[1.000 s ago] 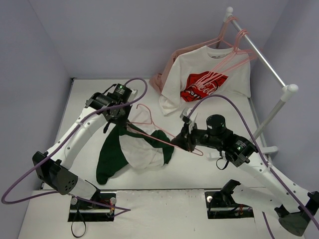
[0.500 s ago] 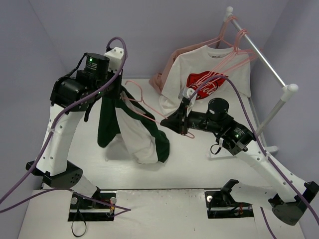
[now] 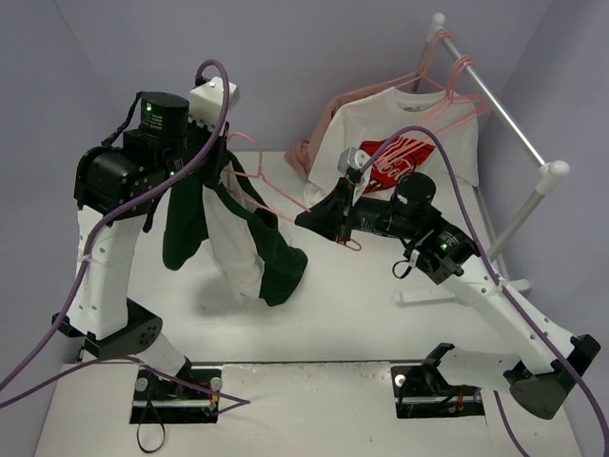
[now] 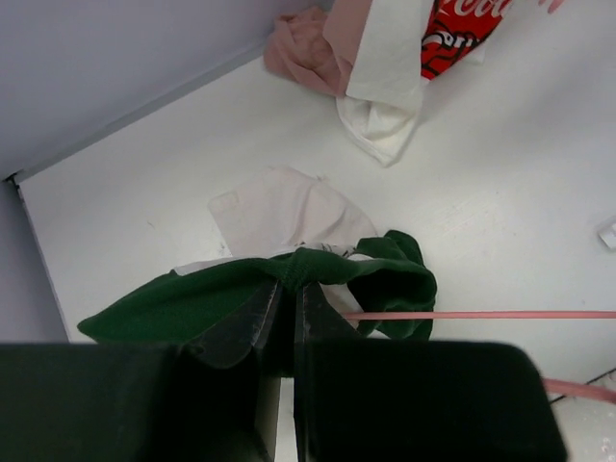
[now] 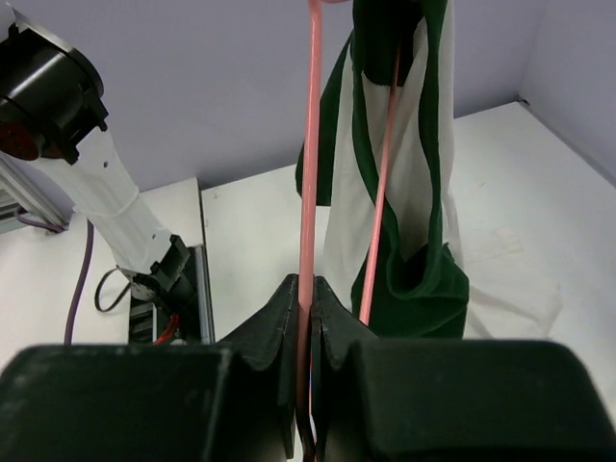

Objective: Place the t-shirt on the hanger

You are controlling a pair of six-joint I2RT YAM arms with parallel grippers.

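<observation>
Noting t-shirt (image 3: pixel 238 238) dangling over the table (image 3: pixel 362 314), filling the left-centre air from high up down to near the surface. Noting hanger (image 5: pixel 310 144) stretching sideways across the middle, barring passage there. Crowding the back right: rack (image 3: pixel 504 114), white logo shirt (image 3: pixel 400 143), pink garment (image 3: pixel 304 157), 3 obstacles together. Leaving bare room along the near edge and front-right.

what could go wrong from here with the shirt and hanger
1. The left pincer pinches only a small bunch of the t-shirt, which dangles below it; it could slip free and drop.
2. The right pincer holds the hanger by one thin wire; the t-shirt's weight might twist it in the grip.
3. The fabric is bunched where the hanger meets it, so the hanger may snag in a fold.
</observation>
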